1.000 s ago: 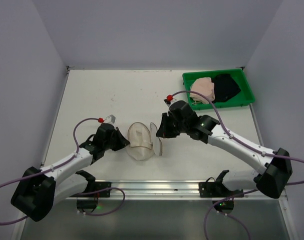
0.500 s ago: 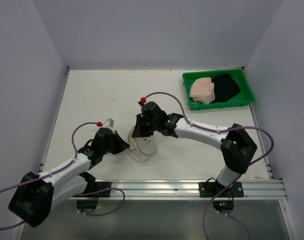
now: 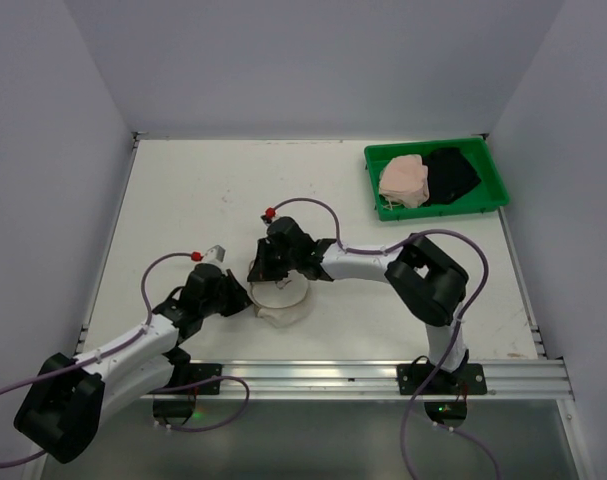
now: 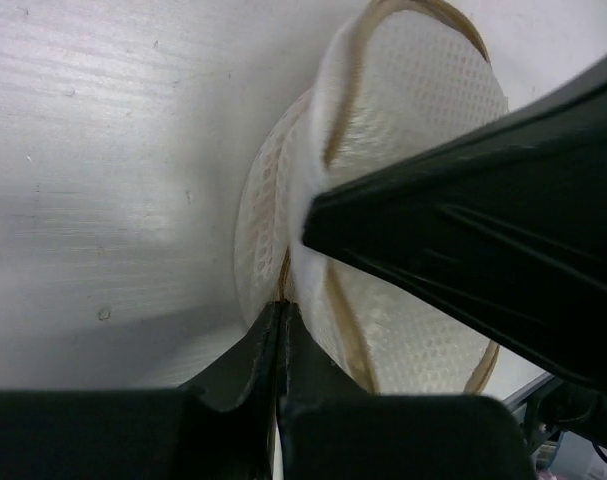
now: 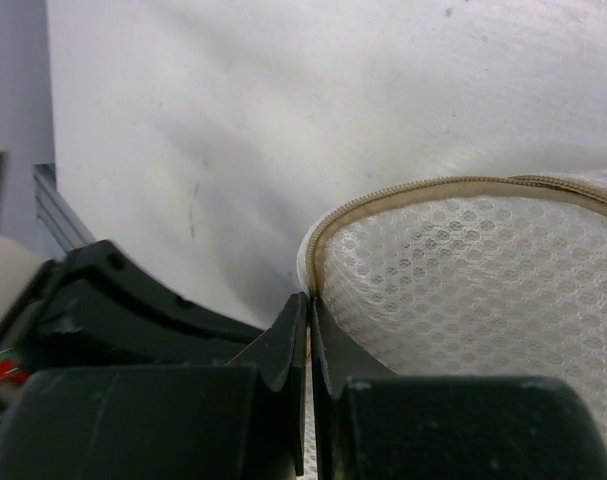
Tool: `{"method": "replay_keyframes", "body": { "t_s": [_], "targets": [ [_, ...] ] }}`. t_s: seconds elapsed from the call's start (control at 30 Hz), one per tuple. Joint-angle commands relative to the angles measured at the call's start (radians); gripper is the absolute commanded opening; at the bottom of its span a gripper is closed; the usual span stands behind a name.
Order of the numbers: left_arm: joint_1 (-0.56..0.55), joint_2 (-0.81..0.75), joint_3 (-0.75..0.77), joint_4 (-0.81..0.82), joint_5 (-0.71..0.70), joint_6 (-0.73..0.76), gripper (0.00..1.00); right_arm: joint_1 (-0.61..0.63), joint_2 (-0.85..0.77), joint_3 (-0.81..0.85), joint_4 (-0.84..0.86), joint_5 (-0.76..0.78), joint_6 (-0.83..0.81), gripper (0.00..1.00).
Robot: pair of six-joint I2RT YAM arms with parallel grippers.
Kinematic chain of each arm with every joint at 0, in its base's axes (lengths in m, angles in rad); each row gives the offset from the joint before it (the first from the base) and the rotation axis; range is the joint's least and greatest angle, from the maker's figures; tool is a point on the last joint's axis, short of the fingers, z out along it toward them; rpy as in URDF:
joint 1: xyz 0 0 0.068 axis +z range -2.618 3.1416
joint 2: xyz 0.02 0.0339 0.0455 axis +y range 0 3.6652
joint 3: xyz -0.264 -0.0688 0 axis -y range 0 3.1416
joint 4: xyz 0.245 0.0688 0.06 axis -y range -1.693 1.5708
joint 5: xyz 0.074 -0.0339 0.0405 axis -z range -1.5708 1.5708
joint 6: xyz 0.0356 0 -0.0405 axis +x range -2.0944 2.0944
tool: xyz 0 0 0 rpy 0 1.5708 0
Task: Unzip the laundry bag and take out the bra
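The laundry bag (image 3: 279,303) is being kept on edge on the table (image 3: 183,190), close to the near edge and a little left of its middle. It is being flanked by both arms. The left gripper (image 3: 239,297) is being pressed against the bag's left side, and the right gripper (image 3: 262,272) is being applied to its far upper rim.

In the left wrist view the fingers (image 4: 245,362) are being held tightly together. The tan zipper (image 4: 347,130) band of the mesh bag (image 4: 413,90) is being pinched between their tips where the two faces meet. The right gripper (image 4: 463,240) is being seen as a dark mass lying across the bag.

In the right wrist view the fingers (image 5: 283,345) are likewise being held closed, with the bag's (image 5: 483,270) zipper (image 5: 423,188) edge being nipped at their tips. The left gripper (image 5: 118,300) is being seen just beside them.

A green tray (image 3: 435,209) of pale and black garments (image 3: 428,175) is being kept at the far right corner, well apart from the bag.
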Motion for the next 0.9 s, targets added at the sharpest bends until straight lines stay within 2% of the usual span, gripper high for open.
{"method": "replay_keyframes", "body": {
  "t_s": [0.0,0.13,0.23,0.33,0.5,0.57,0.6,0.7,0.8,0.83,0.87],
  "targets": [
    [-0.004,-0.033,0.002,0.015,0.009,-0.015,0.01,0.003,0.051,-0.016,0.074,0.001,0.015,0.0],
    [-0.004,-0.085,0.05,-0.132,-0.054,0.011,0.2,0.001,0.088,-0.076,0.095,-0.016,0.035,0.02],
    [-0.002,-0.134,0.103,-0.25,-0.135,0.037,0.28,0.001,0.067,-0.129,0.101,-0.033,0.028,0.03],
    [0.002,-0.173,0.148,-0.333,-0.196,0.055,0.31,0.001,0.027,-0.131,0.059,-0.028,-0.023,0.12],
    [0.005,-0.196,0.22,-0.402,-0.23,0.077,0.35,0.001,-0.068,-0.114,-0.004,-0.016,-0.095,0.36],
    [0.007,-0.196,0.251,-0.425,-0.242,0.089,0.4,0.001,-0.102,-0.102,-0.047,-0.011,-0.115,0.43],
    [0.007,-0.194,0.28,-0.445,-0.255,0.094,0.43,0.001,-0.139,-0.096,-0.058,-0.005,-0.136,0.5],
    [0.008,-0.194,0.333,-0.475,-0.278,0.114,0.54,0.001,-0.193,-0.061,-0.141,0.009,-0.169,0.58],
    [0.014,-0.188,0.381,-0.488,-0.29,0.131,0.68,0.001,-0.246,0.017,-0.254,0.03,-0.225,0.76],
    [0.017,-0.185,0.392,-0.488,-0.298,0.141,0.76,0.001,-0.271,0.031,-0.276,0.048,-0.233,0.86],
    [0.022,-0.176,0.404,-0.49,-0.302,0.148,0.8,0.001,-0.283,0.041,-0.303,0.061,-0.244,0.91]
  ]
}}
